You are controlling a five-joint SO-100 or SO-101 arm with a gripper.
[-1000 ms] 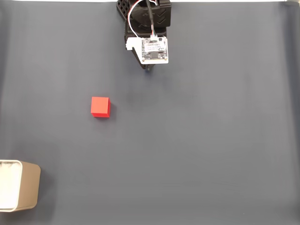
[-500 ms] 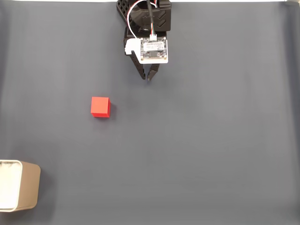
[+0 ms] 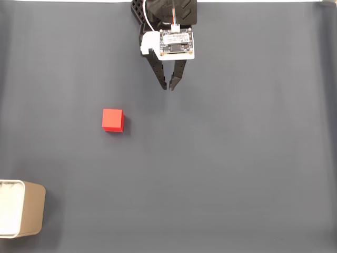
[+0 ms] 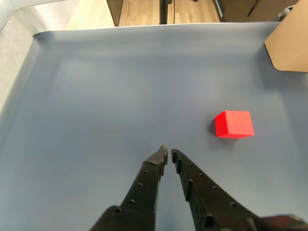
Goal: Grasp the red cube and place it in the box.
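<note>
Box point(image 3: 21, 208) sits at the fixed view's bottom-left corner, well apart from the red cube point(image 3: 112, 120), which lies alone on the grey bench point(image 3: 237, 158). Up top, the gripper point(image 3: 169, 87) points down, jaws nearly closed, holding nothing. The wrist view adds wooden floor point(image 4: 144, 12) past the bench's far edge.

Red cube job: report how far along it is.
Nothing is done yet: the red cube sits untouched on the grey mat, apart from the box. In hand: the gripper hangs empty, fingertips nearly together, away from the cube. Left: reach, grasp, carry, and drop it in the box.
</note>
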